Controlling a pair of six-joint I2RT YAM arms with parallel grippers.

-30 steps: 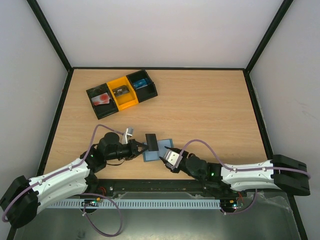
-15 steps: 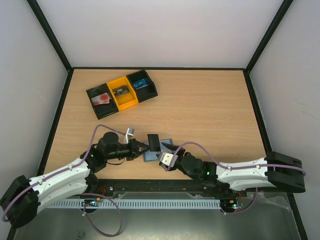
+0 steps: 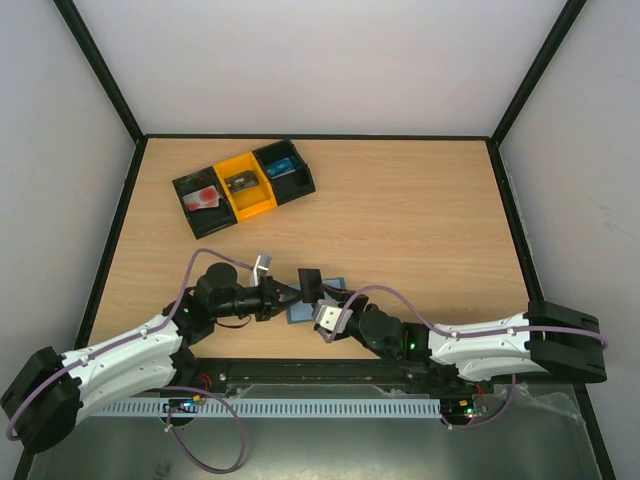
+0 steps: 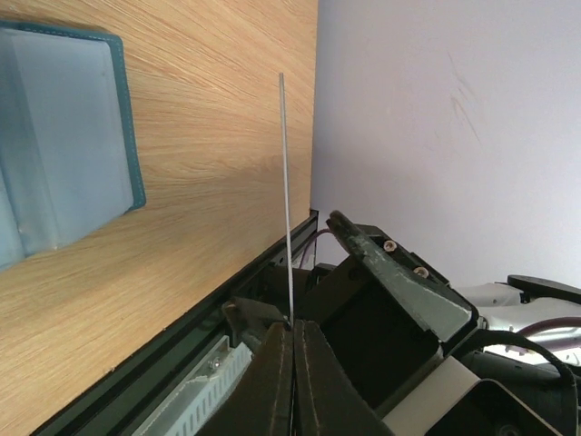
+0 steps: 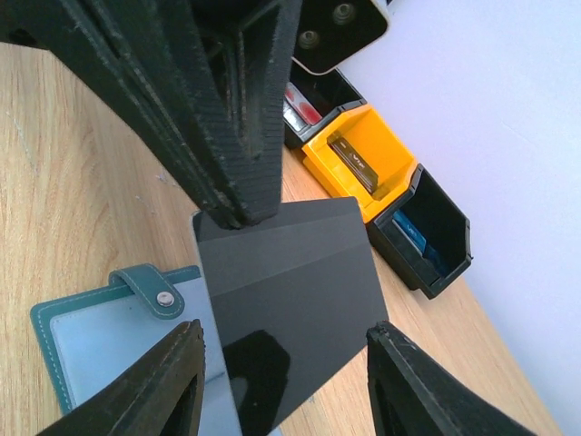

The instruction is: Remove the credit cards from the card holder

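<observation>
My left gripper (image 3: pixel 292 292) is shut on a black credit card (image 3: pixel 308 279) and holds it up above the blue-grey card holder (image 3: pixel 297 314), which lies open on the table. In the right wrist view the black card (image 5: pixel 290 300) hangs from the left fingers (image 5: pixel 227 118), with the holder (image 5: pixel 109 345) below it. In the left wrist view the card (image 4: pixel 286 200) shows edge-on as a thin line, beside the holder (image 4: pixel 64 154). My right gripper (image 5: pixel 290 386) is open, its fingers either side of the card's free end and not touching it. In the top view the right gripper (image 3: pixel 322 301) is over the holder.
A black-and-orange three-compartment tray (image 3: pixel 262 207) stands at the back left, with a red card (image 3: pixel 205 197), a dark item (image 3: pixel 240 183) and a blue card (image 3: pixel 281 167) in its compartments. It also shows in the right wrist view (image 5: pixel 399 173). The table's near edge rail (image 4: pixel 172 336) is close by.
My right gripper has moved left and forward up to the black card. My left gripper has barely moved and still holds the card above the holder.
</observation>
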